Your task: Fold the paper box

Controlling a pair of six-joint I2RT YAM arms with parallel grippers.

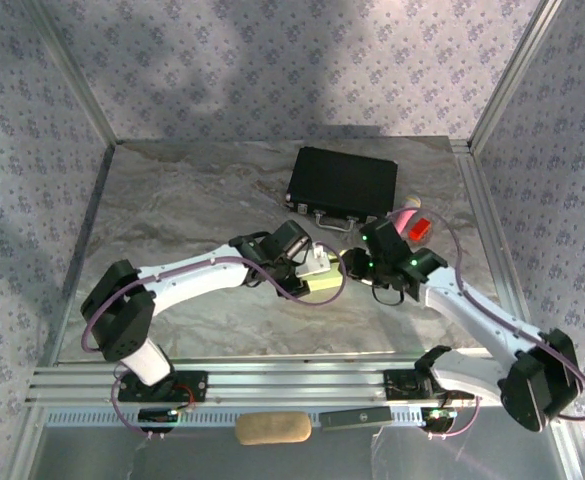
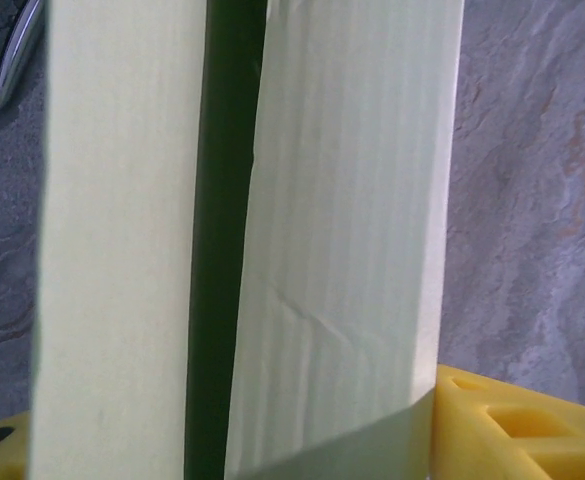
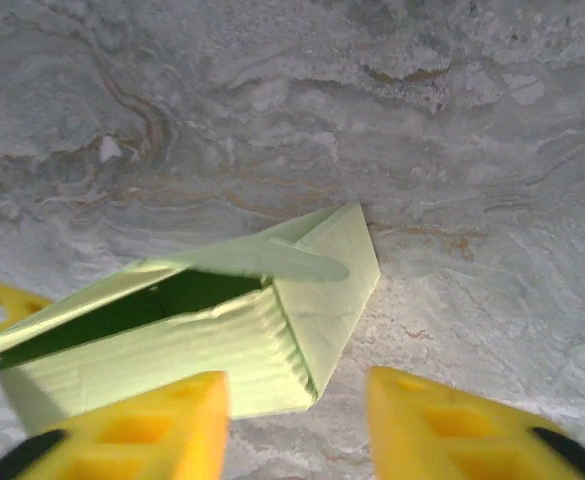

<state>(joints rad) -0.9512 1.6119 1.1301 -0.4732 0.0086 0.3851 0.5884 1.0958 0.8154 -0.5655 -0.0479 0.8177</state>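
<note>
The left gripper (image 2: 252, 445) is closing on the paper box (image 3: 192, 350); the right gripper (image 3: 297, 420) has jaws apart and should, I think, push the loose flap (image 3: 262, 257) inside slowly

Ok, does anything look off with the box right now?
The paper box has a small crease dented across one panel, in the left wrist view, and a dark gap stands open between its two panels. Nothing else stands out.

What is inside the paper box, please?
Through the open side of the paper box, only a dark, seemingly empty hollow shows. Its deeper part is covered by the upper panel.
</note>
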